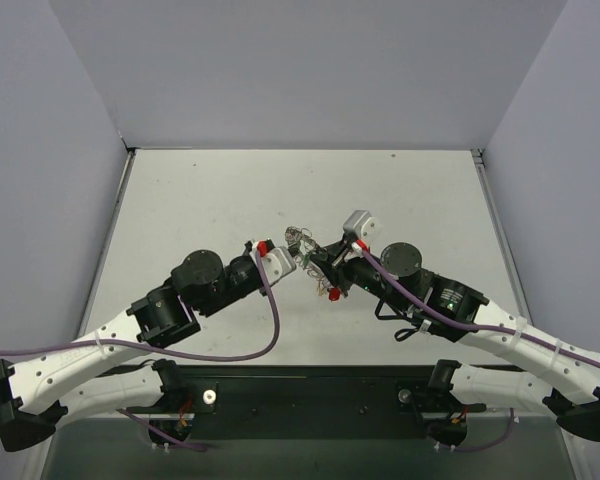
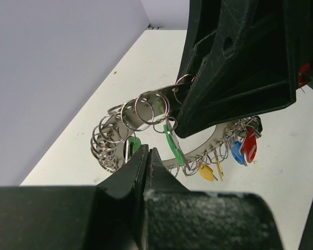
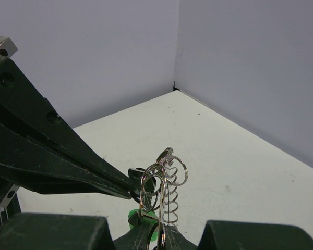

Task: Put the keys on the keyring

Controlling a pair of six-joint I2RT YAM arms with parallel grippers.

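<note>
White table (image 1: 280, 190) below, right jaws clamp the keyring (image 2: 107, 138), left jaws pressed together beside it.

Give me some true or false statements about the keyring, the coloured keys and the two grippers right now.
1. The left gripper and right gripper both meet at the grey metal coil-banded keyring. True.
2. The red-headed key lies loose, far from the keyring. False: it hangs from the keyring beside the blue-headed key.
3. A yellow-headed key hangs from the keyring. True.
4. The left gripper's jaws gape wide. False: they are closed together.
</note>
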